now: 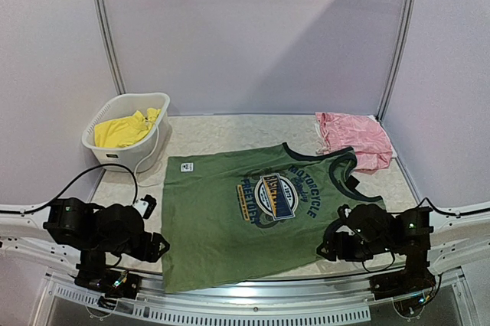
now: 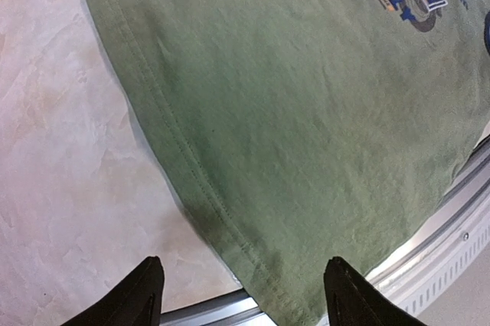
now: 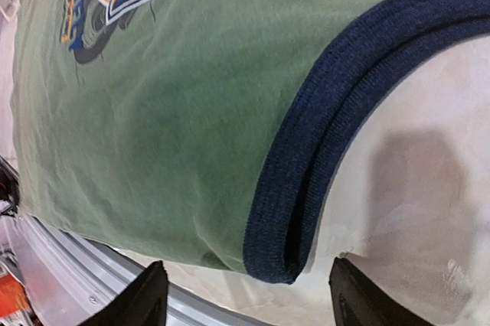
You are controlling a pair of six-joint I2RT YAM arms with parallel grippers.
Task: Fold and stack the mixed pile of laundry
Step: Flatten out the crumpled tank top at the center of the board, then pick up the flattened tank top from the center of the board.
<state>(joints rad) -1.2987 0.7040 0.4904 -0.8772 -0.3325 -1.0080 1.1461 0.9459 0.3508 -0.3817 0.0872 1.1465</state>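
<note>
A pale cream tabletop [image 1: 222,131] with a faint marbled pattern fills a small booth. Three plain lilac-grey panels close it in: a back wall [image 1: 253,35] along the far edge, a left wall [image 1: 46,50] and a right wall [image 1: 452,50]. A slim metal upright stands at each far corner, the left upright [image 1: 107,35] and the right upright [image 1: 402,35]. Soft, even light falls from above, and a faint diagonal line splits the back wall into lighter and darker halves. A silver metal rail [image 1: 253,284] runs along the near edge.
</note>
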